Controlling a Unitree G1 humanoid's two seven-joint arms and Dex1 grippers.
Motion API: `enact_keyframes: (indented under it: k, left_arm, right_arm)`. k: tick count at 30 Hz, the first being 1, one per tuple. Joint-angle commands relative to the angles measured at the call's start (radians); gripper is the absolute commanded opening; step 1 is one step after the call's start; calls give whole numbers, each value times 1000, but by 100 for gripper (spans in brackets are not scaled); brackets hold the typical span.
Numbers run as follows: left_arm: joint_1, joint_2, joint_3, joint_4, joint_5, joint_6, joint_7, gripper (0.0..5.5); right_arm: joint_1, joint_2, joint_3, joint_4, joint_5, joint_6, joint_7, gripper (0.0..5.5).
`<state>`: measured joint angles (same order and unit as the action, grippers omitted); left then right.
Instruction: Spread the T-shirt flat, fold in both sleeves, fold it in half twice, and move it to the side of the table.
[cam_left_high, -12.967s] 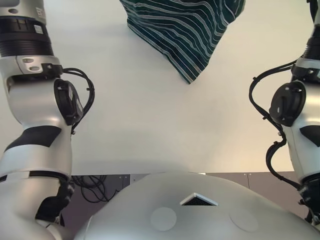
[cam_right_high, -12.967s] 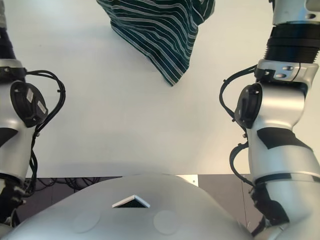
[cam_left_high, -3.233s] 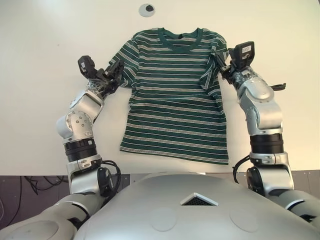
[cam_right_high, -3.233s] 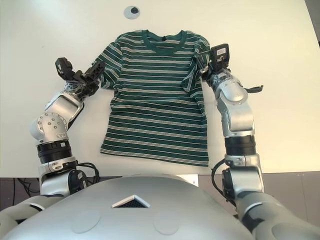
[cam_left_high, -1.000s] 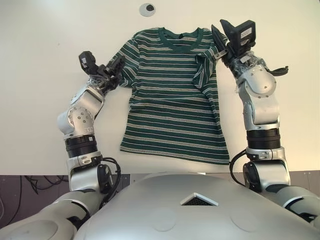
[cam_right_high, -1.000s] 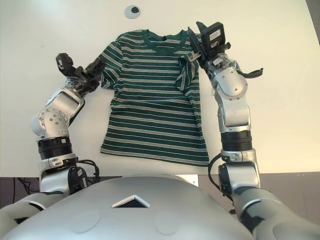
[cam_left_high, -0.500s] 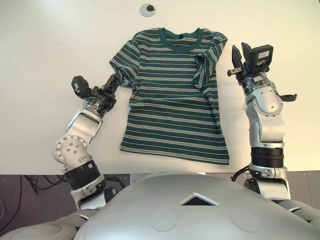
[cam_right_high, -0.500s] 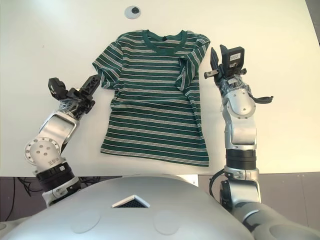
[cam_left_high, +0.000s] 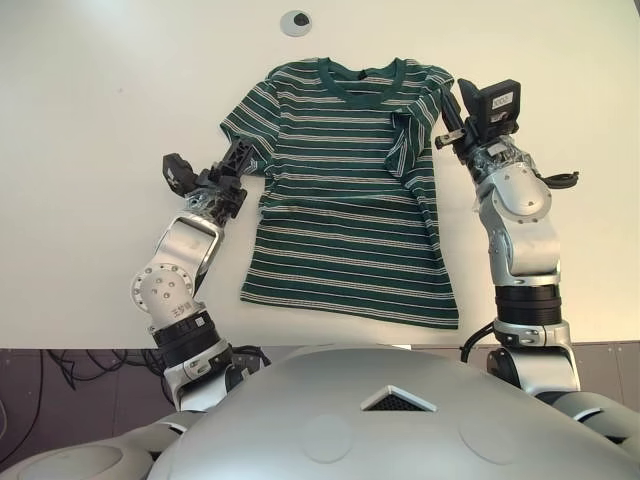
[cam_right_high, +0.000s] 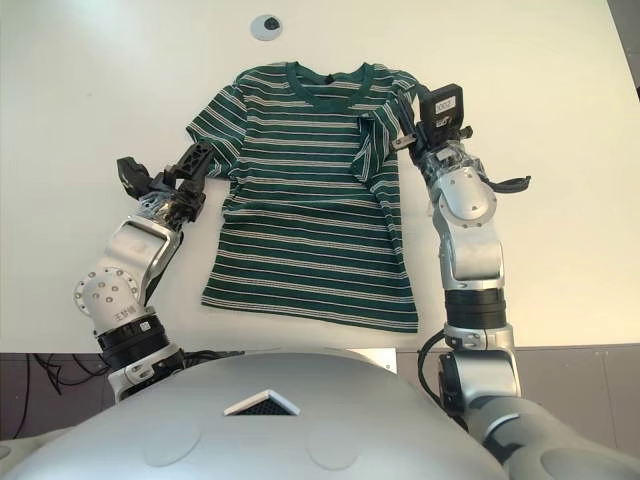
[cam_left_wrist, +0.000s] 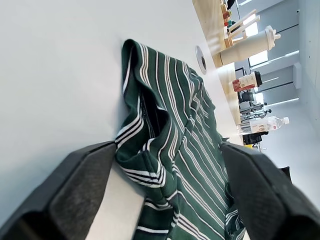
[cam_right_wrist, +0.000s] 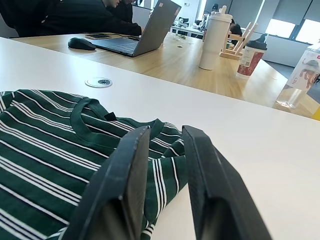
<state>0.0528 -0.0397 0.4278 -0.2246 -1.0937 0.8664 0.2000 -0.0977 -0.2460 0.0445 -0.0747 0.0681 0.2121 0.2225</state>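
Observation:
The green striped T-shirt (cam_left_high: 345, 220) lies flat on the white table (cam_left_high: 100, 200), collar at the far end. Its right sleeve (cam_left_high: 408, 135) is folded in over the chest. The left sleeve (cam_left_high: 248, 120) is still spread out. My left gripper (cam_left_high: 205, 162) is open at that sleeve's hem, and in the left wrist view the sleeve (cam_left_wrist: 150, 125) lies between its fingers (cam_left_wrist: 75, 200). Open with a narrow gap, my right gripper (cam_left_high: 453, 110) sits by the shirt's right shoulder. The right wrist view shows striped cloth between its fingers (cam_right_wrist: 125, 190).
A round grey grommet (cam_left_high: 294, 20) sits in the table beyond the collar. The table's near edge (cam_left_high: 80, 347) runs just below the shirt's hem. Bare table lies on both sides of the shirt. A wooden desk with a laptop (cam_right_wrist: 150, 30) and cups stands behind.
The right gripper drew away to the right of the folded sleeve, then came back to the shoulder. The left gripper dipped towards me and returned to the left sleeve's hem.

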Motion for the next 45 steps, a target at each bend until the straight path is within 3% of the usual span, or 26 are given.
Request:
enact_keyframes:
  k: [1, 4, 29, 36, 39, 45]
  left_arm:
    - [54, 12, -45, 15, 49, 49, 55, 380]
    - [31, 24, -50, 57, 85, 18, 49, 380]
    - [-19, 71, -136, 88, 257, -75, -40, 1]
    - [-34, 105, -217, 9, 396, -190, -138, 1]
    - [-45, 154, -292, -44, 511, -263, -185, 1]
    - [-96, 300, -648, -79, 834, -344, -341, 1]
  right_arm:
    - [-18, 5, 20, 4, -21, 22, 8, 120]
    - [-25, 12, 36, 14, -29, 21, 6, 120]
    - [-48, 25, 52, 55, -51, 16, 4, 120]
    - [-40, 23, 64, 67, -61, 5, 0, 120]
    - [-37, 24, 69, 70, -68, 3, -5, 120]
    - [-33, 27, 77, 76, -73, 4, -8, 120]
